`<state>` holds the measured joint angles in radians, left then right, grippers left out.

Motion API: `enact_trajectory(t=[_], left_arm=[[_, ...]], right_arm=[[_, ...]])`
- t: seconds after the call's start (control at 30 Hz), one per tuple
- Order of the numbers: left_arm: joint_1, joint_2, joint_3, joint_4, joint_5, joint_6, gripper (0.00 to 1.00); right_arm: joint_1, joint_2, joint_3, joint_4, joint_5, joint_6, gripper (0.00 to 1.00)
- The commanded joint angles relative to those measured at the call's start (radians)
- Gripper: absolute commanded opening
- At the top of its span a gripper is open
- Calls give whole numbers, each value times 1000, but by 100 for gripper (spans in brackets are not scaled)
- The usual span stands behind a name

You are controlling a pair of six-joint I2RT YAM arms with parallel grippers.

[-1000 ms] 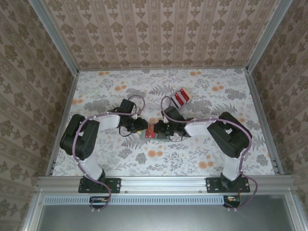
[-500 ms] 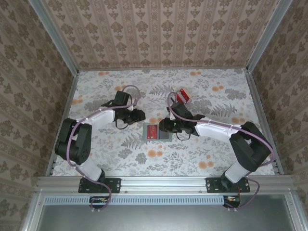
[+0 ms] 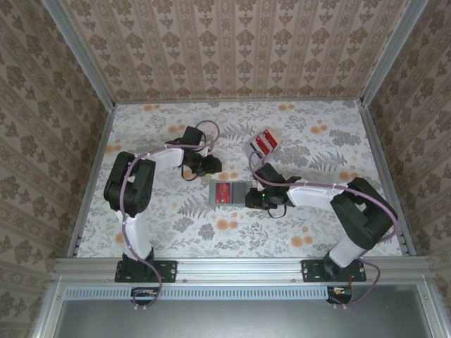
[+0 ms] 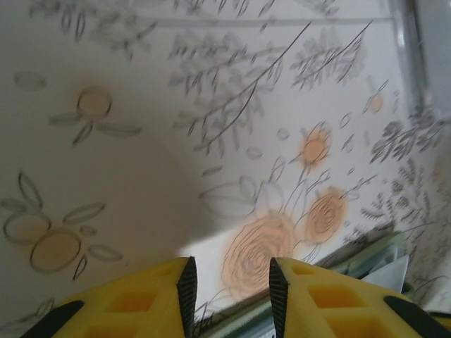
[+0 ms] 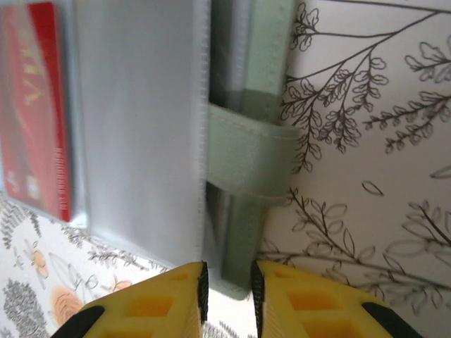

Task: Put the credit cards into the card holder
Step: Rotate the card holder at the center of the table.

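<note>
Floral table (image 3: 338, 232) first – the card holder (image 3: 239, 191) lies open and flat mid-table, between the two arms. It's a thin folding thing w/ clear plastic pockets: light, floppy at the fold, prob. slides if nudged, so it wants pinning at an edge.

The right gripper (image 5: 228, 278) is at its right edge, by the closing strap (image 5: 246, 162), jaws nearly together. The green edge runs right down to the gap, and I can't tell if it's actually pinched.

The left gripper (image 4: 229, 271) hovers just off the holder's far-left corner, jaws apart, nothing between them.

The spare credit cards (image 3: 265, 143) – red and white, a small pile – sit further back on the right. They look stiff, slick and flat to the table, so they're hard to get under. I'd take one by a short edge.

One red card (image 3: 223, 192) is in the left pocket already.
</note>
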<state>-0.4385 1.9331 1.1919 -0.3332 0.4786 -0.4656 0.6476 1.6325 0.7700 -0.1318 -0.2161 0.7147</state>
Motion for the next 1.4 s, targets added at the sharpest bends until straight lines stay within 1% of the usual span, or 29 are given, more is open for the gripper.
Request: enact_trajectory(t=[0.0,0.07,0.23,0.4,0.53,0.67,0.73,0.87,0.93,1.0,1.07,1.17,1.23,1.27,1.37], left_arm=[[6,-48,-70,-20,12,23,32],[5,-83,-129,-9,12,13,27],[3,-180,-253,-15,-8,-1,24],[2,-272,-325,-51,-32,-7,23],[0,-337,-375,-56,-42,-29,24],[9,-365,-396,-64,-66,-34,26],[31,-368,-402,-58,-60,-43,27],[75,-379,-421,-59,-40,-47,26],[76,-386,-430,-64,-37,-45,26],[72,-388,-443,-65,-15,-49,23],[53,-396,-455,-78,1,-51,22],[5,-412,-472,-111,5,-56,19],[-26,-428,-480,-139,1,-61,18],[-56,-439,-486,-151,-3,-69,18],[-92,-467,-515,-150,-9,-98,17]], right_arm=[[-5,71,46,55,-12,21,26],[-12,102,78,66,1,19,26],[-35,188,187,60,18,-14,26],[-40,303,351,17,10,-56,26],[-33,398,489,0,-57,-58,25],[-28,404,564,-31,-71,-74,25],[-39,365,555,-63,-45,-99,26],[-51,243,470,-129,-12,-148,28],[-46,199,414,-140,-33,-149,28],[-35,182,364,-143,-64,-136,28],[-17,178,305,-97,-98,-100,28],[-2,200,271,-35,-107,-58,28],[1,226,273,-13,-98,-44,27],[1,241,279,1,-98,-37,27],[1,285,313,29,-109,-25,27]])
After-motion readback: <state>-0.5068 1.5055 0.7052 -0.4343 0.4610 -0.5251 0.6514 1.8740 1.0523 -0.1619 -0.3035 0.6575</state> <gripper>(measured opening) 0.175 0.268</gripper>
